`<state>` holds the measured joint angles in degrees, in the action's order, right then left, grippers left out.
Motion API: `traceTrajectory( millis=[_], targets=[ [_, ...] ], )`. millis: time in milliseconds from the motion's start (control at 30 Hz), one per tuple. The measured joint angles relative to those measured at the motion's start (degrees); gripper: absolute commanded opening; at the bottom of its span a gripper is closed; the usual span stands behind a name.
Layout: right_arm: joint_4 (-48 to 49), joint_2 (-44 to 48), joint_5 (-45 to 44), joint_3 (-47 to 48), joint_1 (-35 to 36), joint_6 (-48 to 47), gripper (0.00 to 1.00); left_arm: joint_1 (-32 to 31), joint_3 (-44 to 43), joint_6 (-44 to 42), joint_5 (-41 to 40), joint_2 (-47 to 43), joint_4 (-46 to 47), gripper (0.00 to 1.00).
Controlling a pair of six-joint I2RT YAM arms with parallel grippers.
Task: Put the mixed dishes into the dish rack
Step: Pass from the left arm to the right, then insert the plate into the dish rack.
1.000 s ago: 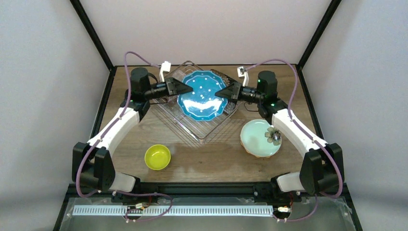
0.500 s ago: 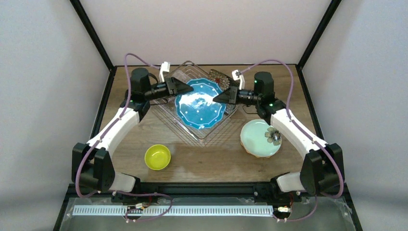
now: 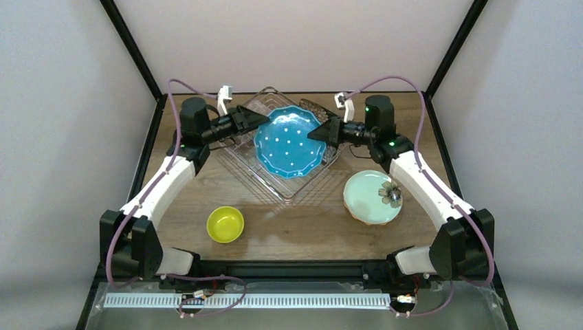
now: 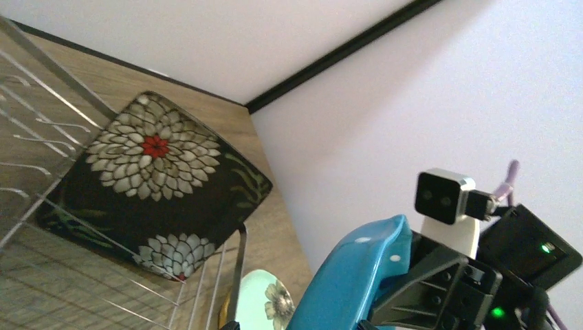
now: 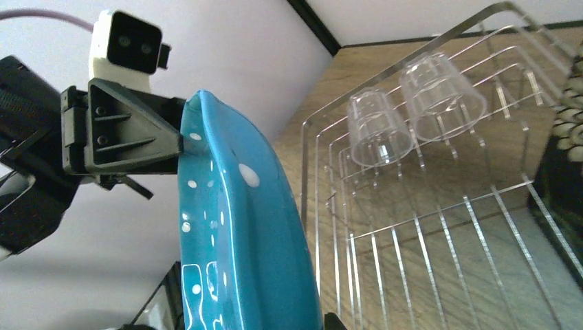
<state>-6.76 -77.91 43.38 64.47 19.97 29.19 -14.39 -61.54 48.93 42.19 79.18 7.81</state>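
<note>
Teal plate (image 3: 289, 141) is held just above the dish rack (image 3: 283, 194), dead centre of the top view. The left gripper (image 3: 263, 119) and right gripper (image 3: 314, 133) sit at opposite rims, and both are pinching it. Looks like glazed ceramic to me: stiff, slick, chippable. I'd grab it square on the rim.

On my feed I see a brown wood-grain tabletop (image 3: 295, 227), pale walls (image 3: 69, 137) closing it in on three sides, black frame bars (image 3: 130, 45) at the back corners, and a white slotted strip (image 3: 275, 300) along the near edge.
</note>
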Motion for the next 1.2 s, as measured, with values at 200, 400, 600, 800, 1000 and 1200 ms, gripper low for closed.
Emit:
traceTrajectory(
  millis=[200,400,600,800,1000,1200],
  targets=[
    [-5.8,-0.1,-4.1,4.3,-0.2,-5.1,0.01,4.9,4.3,5.6,-6.6,-2.5,0.5,0.95],
    [-8.6,-0.2,-5.3,8.1,0.0,-10.5,0.01,11.0,10.5,13.0,-15.2,-3.6,0.1,0.95],
    [-11.9,-2.5,-10.1,10.7,0.0,-16.9,0.01,11.1,11.4,16.4,-20.2,-6.2,-1.6,0.95],
    [-14.8,-4.7,-16.9,11.7,0.0,-23.5,0.01,11.1,12.2,17.4,-22.8,-10.0,-2.6,0.95],
    [-15.4,-6.0,-24.9,11.7,0.6,-29.2,0.01,11.1,14.9,18.5,-23.8,-13.4,-3.4,0.95],
    [-13.7,-8.3,-30.3,11.7,1.7,-33.4,0.01,11.1,19.3,19.5,-24.1,-18.8,-3.5,0.94]
  ],
)
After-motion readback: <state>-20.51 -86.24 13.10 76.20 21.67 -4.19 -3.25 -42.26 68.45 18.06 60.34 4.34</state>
